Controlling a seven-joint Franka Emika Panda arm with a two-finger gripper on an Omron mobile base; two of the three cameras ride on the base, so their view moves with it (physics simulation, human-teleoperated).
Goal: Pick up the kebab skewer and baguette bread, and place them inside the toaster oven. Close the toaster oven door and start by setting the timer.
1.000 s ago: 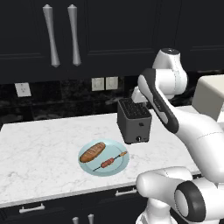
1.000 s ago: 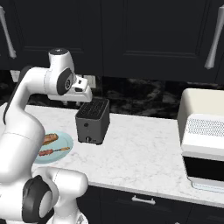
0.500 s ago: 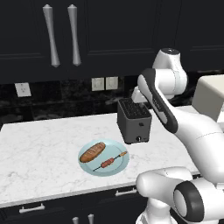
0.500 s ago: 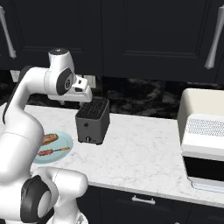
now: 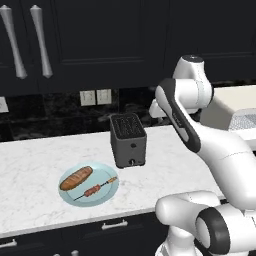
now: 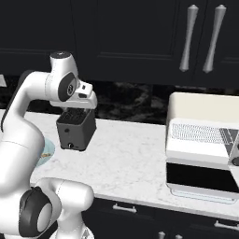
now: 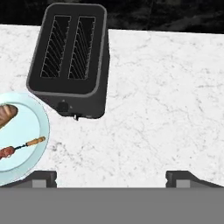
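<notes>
Step in hand, as I judge it: moving the base right, toward the toaster oven, while the first item, the kebab skewer (image 5: pixel 95 189), lies on the pale blue plate (image 5: pixel 111 194) beside the baguette bread (image 5: pixel 76 178); nothing has gone into the toaster oven (image 6: pixel 205 140) yet. From the hand view the plate sits low and to the left of the pincer (image 7: pixel 111 177), with the dark slot toaster (image 7: pixel 70 57) ahead of it and bare marble bench (image 7: pixel 162 109) directly below. To pick up the skewer well I would swing the hand across to the plate, keeping clear of the slot toaster, line the fingertips (image 7: pixel 43 177) across the thin stick rather than along it, and come down on a meat chunk near the middle so the skewer does not tip. The baguette lies just beside the skewer, so the descent needs care not to nudge it. Pincer state: jaws spread wide, holding nothing, touching nothing, hanging well above the bench.
</notes>
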